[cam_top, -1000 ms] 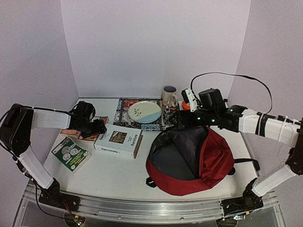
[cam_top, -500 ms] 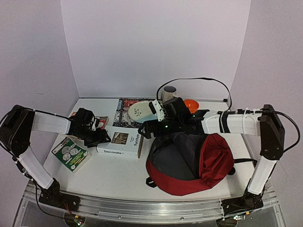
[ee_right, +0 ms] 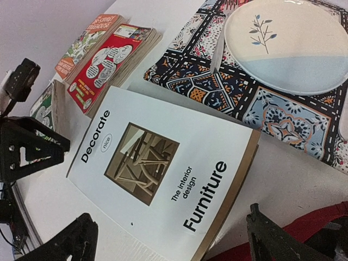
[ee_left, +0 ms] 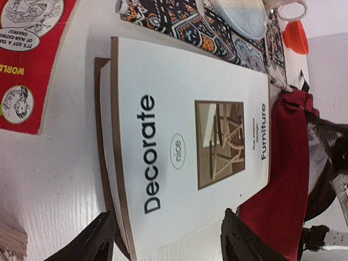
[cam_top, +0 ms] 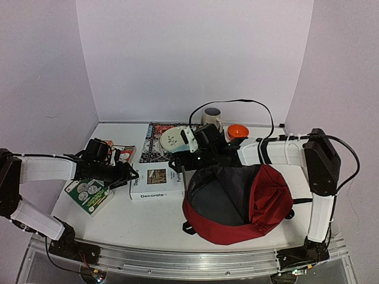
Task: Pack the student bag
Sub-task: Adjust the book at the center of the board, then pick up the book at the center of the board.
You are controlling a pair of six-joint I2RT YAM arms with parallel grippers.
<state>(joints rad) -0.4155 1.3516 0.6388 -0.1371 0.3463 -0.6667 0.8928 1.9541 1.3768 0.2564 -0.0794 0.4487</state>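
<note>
Dark-red student bag (cam_top: 269,198) just beside wide-open right gripper (ee_right: 169,215) over white book (cam_top: 155,180), left gripper (ee_left: 167,215) spread around its end

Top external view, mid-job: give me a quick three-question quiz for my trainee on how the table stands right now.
1. True or false: the white hardcover book titled Decorate already lies inside the dark-red fabric backpack.
2. What rests on the patterned placemat? A: an orange bowl. B: the pale round plate. C: a green paperback.
3. Fill the gap: the right gripper hangs above the book with its jaws ____.

Key: 1 false, the book lies on the table beside the backpack. 2 B. 3 open.
</note>
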